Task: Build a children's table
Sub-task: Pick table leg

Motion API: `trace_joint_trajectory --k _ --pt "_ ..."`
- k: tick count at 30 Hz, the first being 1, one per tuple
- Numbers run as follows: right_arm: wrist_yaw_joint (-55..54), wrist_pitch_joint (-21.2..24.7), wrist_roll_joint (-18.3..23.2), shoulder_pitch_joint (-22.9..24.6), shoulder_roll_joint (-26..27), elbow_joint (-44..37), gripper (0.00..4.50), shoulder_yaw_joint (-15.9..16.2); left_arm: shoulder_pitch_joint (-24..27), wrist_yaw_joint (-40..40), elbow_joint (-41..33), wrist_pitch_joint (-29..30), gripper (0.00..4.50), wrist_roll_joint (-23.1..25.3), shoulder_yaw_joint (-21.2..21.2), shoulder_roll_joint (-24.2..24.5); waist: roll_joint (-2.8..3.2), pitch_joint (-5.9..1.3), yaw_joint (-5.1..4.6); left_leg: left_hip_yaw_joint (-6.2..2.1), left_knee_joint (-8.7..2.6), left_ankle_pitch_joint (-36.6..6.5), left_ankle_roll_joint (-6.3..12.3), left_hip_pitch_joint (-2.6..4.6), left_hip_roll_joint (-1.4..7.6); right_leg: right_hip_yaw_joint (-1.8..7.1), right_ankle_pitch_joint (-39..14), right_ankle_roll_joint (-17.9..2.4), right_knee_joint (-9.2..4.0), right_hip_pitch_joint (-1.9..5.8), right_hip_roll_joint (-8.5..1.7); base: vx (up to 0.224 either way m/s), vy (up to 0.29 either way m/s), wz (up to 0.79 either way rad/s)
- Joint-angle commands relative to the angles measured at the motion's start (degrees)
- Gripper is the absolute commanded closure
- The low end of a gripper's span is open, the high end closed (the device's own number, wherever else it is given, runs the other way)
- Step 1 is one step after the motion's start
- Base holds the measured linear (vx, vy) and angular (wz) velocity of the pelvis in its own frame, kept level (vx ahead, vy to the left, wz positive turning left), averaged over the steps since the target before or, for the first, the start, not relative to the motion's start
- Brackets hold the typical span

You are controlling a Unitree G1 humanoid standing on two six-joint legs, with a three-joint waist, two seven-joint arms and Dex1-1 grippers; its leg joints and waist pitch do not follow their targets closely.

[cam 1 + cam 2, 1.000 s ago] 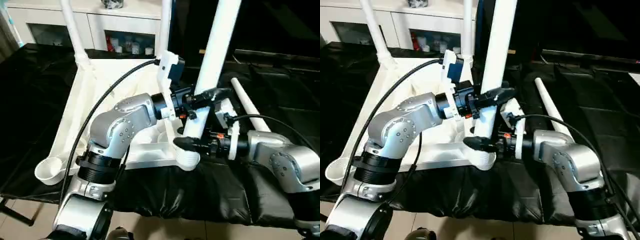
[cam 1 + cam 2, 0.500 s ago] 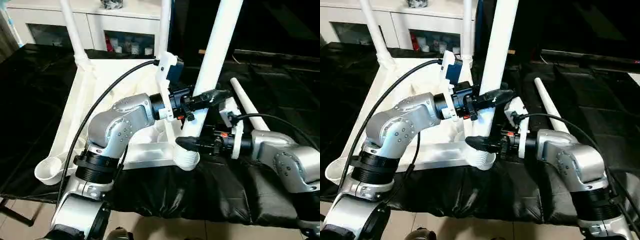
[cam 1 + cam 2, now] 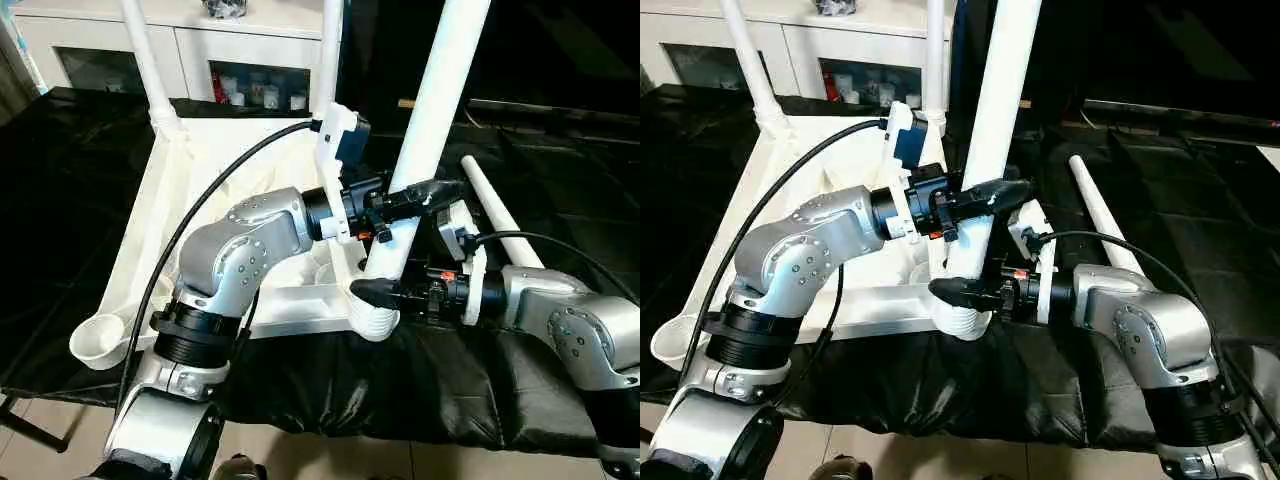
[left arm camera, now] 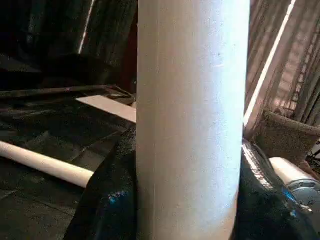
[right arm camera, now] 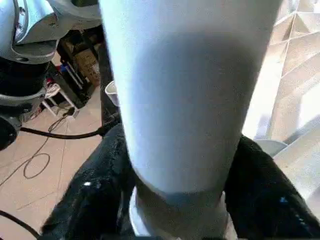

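Fingers of both grippers clamp one white leg point(image 3: 425, 130) standing in the tabletop's point(image 3: 180, 190) corner socket point(image 3: 374, 318) at 6 o'clock: left gripper point(image 3: 415, 195) higher, right gripper point(image 3: 385, 292) at the base. Its top is cut off. A spare leg point(image 3: 497, 225) lies at 3 o'clock on the black-draped counter point(image 3: 560, 180); two fitted legs point(image 3: 148, 60) rise at 12.

The upright leg point(image 3: 430, 130) and both arms crowd the near corner socket point(image 3: 374, 318); the black bench point(image 3: 70, 200) to the left lies open.
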Motion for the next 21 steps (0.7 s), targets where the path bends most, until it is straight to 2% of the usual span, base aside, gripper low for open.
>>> trace_joint_trajectory --k 1,9,21 --pt "0.64 1.06 0.85 0.4 -0.7 -1.4 2.4 0.0 0.02 -0.16 -1.69 -0.02 2.65 -0.27 -0.42 -0.04 -0.7 -4.64 0.19 -0.42 -3.9 -13.74 -1.1 1.46 0.7 1.03 -19.5 -8.65 -4.11 2.72 -1.98 0.0 0.0 0.0" --pt "1.14 1.99 1.59 0.69 -1.19 -1.74 2.57 0.22 -0.15 -0.09 -1.52 0.07 2.65 -0.34 -0.17 -0.39 -0.7 -4.67 0.22 -0.43 -3.87 -13.41 -1.04 1.46 0.69 1.03 -19.27 -8.65 -4.08 2.72 -1.98 0.0 0.0 0.0" --pt "-0.3 0.37 -0.12 0.65 -0.69 -0.99 2.58 0.12 -0.01 0.77 -1.7 0.39 2.65 -0.56 0.42 -0.81 -0.75 -4.64 0.19 -0.41 -3.86 -13.32 -1.03 1.37 0.67 1.04 -19.24 -8.6 -4.08 2.74 -1.99 0.0 0.0 0.0"
